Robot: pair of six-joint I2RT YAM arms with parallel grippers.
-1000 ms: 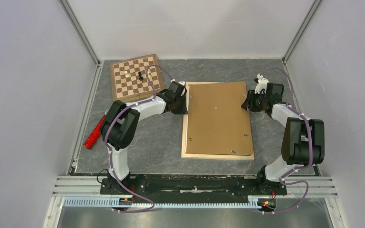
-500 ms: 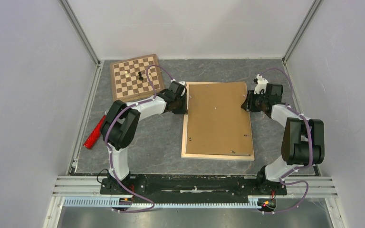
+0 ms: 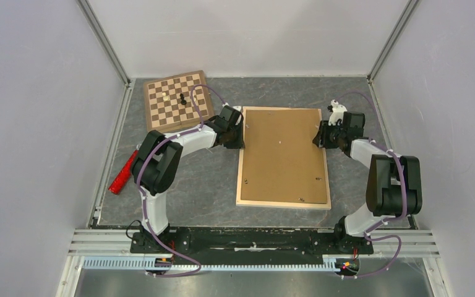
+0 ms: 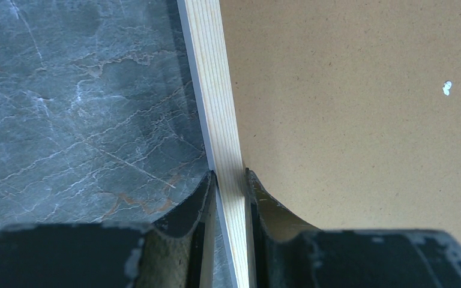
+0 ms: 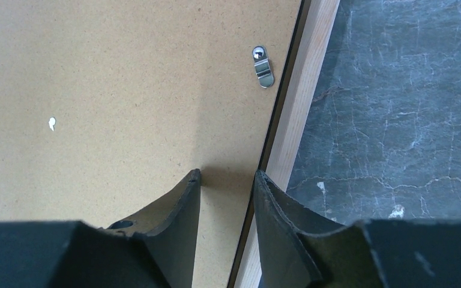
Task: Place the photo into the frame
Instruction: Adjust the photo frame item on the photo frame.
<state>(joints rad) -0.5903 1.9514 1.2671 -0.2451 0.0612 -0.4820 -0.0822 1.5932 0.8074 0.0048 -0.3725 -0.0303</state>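
The frame (image 3: pixel 282 203) lies face down on the table, its light wooden bars round a brown backing board (image 3: pixel 283 154). My left gripper (image 3: pixel 240 132) is shut on the frame's left bar (image 4: pixel 216 102), one finger on the outer side and the other on the board side (image 4: pixel 230 177). My right gripper (image 3: pixel 317 137) hovers open at the right edge (image 5: pixel 227 174): one finger over the backing board (image 5: pixel 126 90), the other above the right bar (image 5: pixel 303 102). Nothing sits between its fingers. The photo is hidden.
A small metal turn clip (image 5: pixel 263 66) sits on the board near the right bar. A checkered chessboard (image 3: pixel 178 102) with a few pieces lies at the back left. A red tool (image 3: pixel 122 173) rests by the left wall. Grey walls close in both sides.
My right gripper has edged slightly inward over the board's right edge. The left gripper and the frame have not moved.
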